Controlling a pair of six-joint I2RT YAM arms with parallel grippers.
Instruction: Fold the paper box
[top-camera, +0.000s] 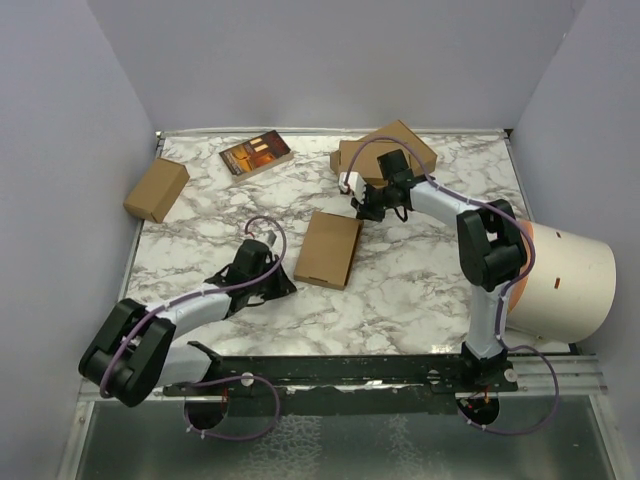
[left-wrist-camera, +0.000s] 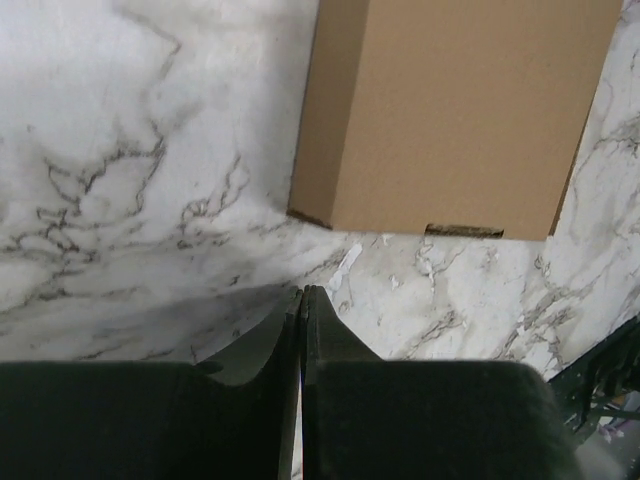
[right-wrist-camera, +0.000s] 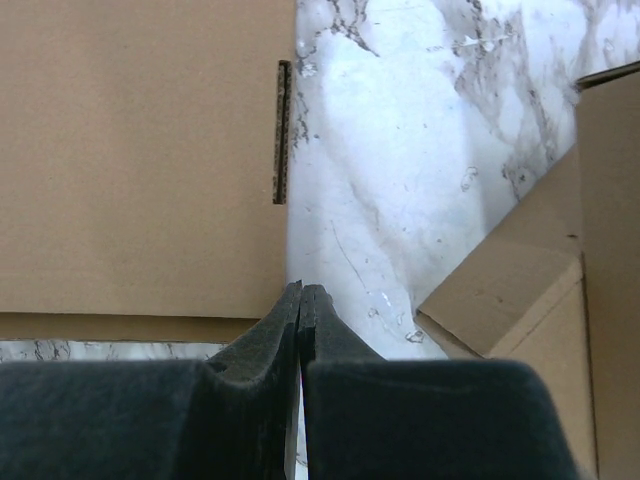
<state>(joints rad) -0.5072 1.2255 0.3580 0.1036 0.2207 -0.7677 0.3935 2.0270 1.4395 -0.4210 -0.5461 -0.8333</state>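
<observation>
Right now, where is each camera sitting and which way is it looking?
Top external: above and behind the robot, looking down on the marble table; left arm and right arm show, with the paper box between them.
Left wrist: on the left arm, looking along its shut left end effector at the paper box's near edge.
Right wrist: on the right arm, looking past its shut right end effector at the table, with the stacked boxes on the right.
Shared: the paper box shows in all three.
</observation>
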